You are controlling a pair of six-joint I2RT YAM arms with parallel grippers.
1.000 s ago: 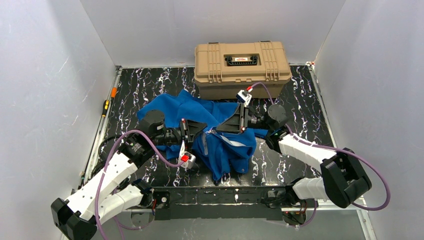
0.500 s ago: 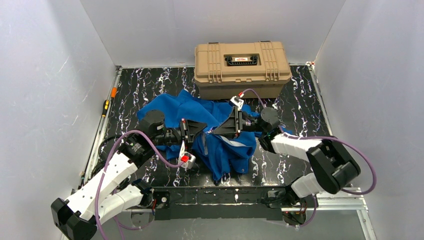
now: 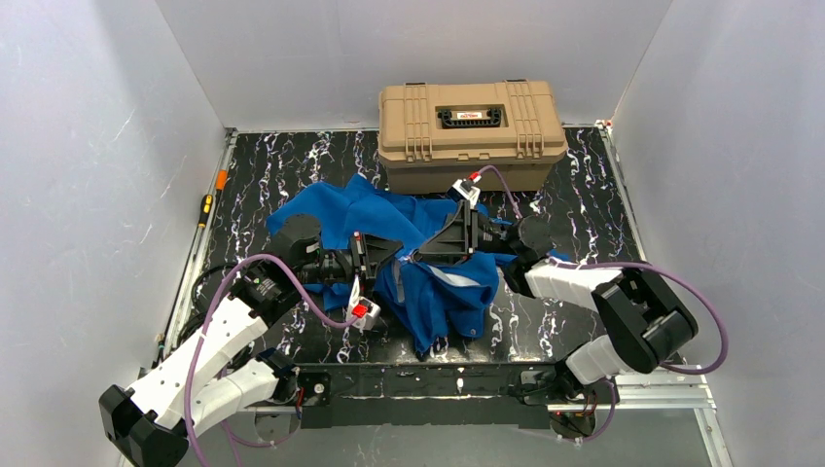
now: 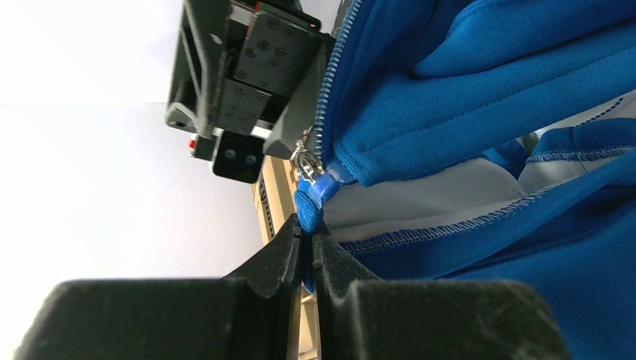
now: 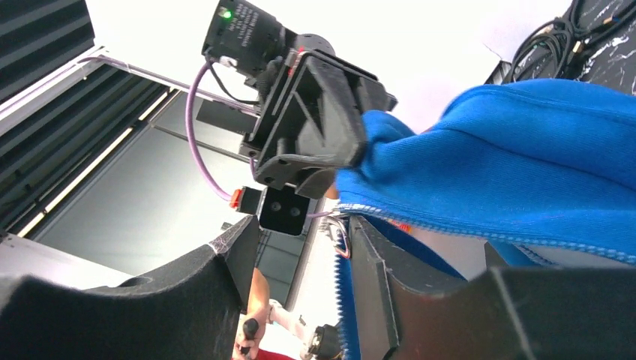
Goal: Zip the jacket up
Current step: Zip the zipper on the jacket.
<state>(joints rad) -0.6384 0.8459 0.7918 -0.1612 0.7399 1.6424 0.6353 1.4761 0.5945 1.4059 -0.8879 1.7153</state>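
**Cell surroundings, background only**

I see plain white walls on three sides: left wall (image 3: 97, 146), back wall (image 3: 409, 49), right wall (image 3: 730, 126). The light is even and diffuse, and shadows are soft. The table (image 3: 282, 165) is black with white marbled veining and has a metal rail (image 3: 623, 199) along its side. A tan case (image 3: 472, 122) sits at the far edge, lid down. A yellow-and-black screwdriver (image 3: 205, 209) and a small orange tool (image 3: 222, 179) lie along the left edge. My right wrist view shows dark slatted panels (image 5: 45, 30) against bright white.

High overview, two wrist close-ups, shared jacket (image 3: 428, 292)
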